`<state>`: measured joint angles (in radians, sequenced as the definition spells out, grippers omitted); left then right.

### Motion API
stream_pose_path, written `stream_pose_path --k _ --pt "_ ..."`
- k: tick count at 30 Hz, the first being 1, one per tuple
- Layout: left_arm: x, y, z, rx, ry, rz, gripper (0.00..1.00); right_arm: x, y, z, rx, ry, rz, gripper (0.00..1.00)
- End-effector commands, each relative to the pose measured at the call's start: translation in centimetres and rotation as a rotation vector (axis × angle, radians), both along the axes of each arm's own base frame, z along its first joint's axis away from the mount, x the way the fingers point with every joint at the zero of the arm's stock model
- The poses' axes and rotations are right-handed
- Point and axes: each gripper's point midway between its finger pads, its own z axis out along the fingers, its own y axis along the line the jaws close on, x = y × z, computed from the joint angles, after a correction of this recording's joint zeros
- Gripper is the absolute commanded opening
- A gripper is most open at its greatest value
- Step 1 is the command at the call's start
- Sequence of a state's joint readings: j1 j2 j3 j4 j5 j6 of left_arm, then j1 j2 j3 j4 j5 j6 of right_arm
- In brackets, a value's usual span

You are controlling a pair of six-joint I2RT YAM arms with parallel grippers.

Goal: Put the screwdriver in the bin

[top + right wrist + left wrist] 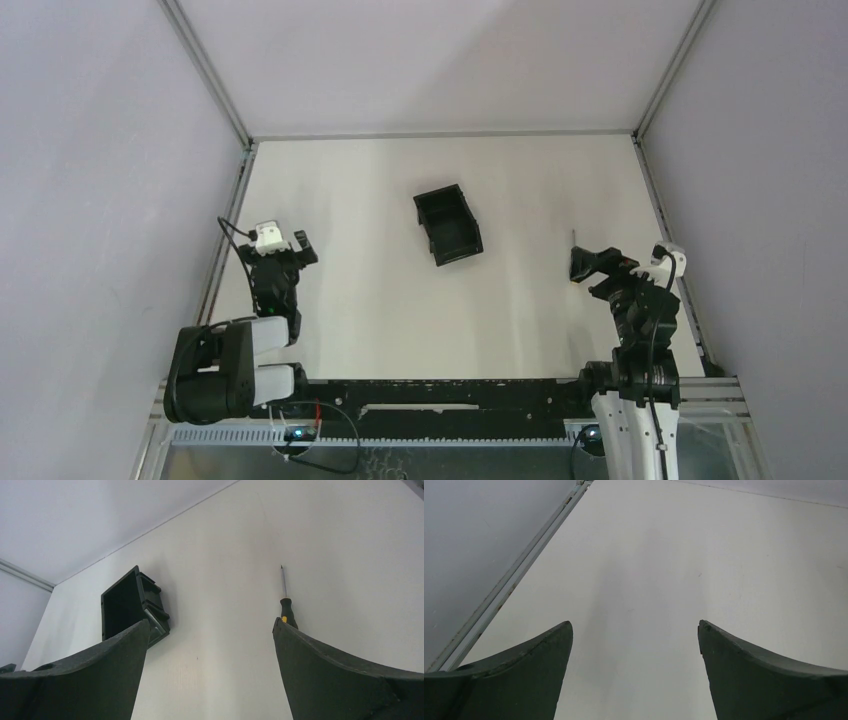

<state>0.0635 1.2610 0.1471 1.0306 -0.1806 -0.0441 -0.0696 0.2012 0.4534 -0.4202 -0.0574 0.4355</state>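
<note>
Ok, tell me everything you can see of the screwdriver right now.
The screwdriver is small, with a thin metal shaft and a black handle showing a yellow patch. It lies flat on the white table, tip pointing away from the arms, on the right side and well apart from the bin. The open right hand sits just short of it. One finger hides the handle's end, and I cannot tell whether it touches.

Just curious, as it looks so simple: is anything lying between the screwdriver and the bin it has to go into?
Nothing visible does. Only bare white table lies between the screwdriver and the bin.
</note>
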Motion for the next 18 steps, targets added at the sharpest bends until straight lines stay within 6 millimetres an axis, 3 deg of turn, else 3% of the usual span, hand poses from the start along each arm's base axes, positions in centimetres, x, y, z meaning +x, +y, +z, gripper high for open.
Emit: stream_pose_path --k 1,4,10,13,18 --pt "1.2 0.0 2.6 0.023 -0.073 -0.004 1.00 0.5 -0.1 1.5 0.035 -0.044 -0.017 1.00" --pt "1.2 0.0 2.7 0.022 -0.075 -0.004 1.00 0.4 0.4 3.7 0.009 -0.107 0.019 1.00" --pt "1.2 0.0 2.6 0.022 -0.073 -0.003 1.00 1.0 1.3 9.8 -0.105 -0.221 0.106 1.00" --pt "1.2 0.0 2.7 0.022 -0.075 -0.003 1.00 2.7 0.7 11.4 -0.135 -0.130 0.093 0.99" --pt "1.2 0.0 2.6 0.021 -0.073 -0.003 1.00 7.4 -0.3 10.6 -0.193 0.217 0.119 0.97"
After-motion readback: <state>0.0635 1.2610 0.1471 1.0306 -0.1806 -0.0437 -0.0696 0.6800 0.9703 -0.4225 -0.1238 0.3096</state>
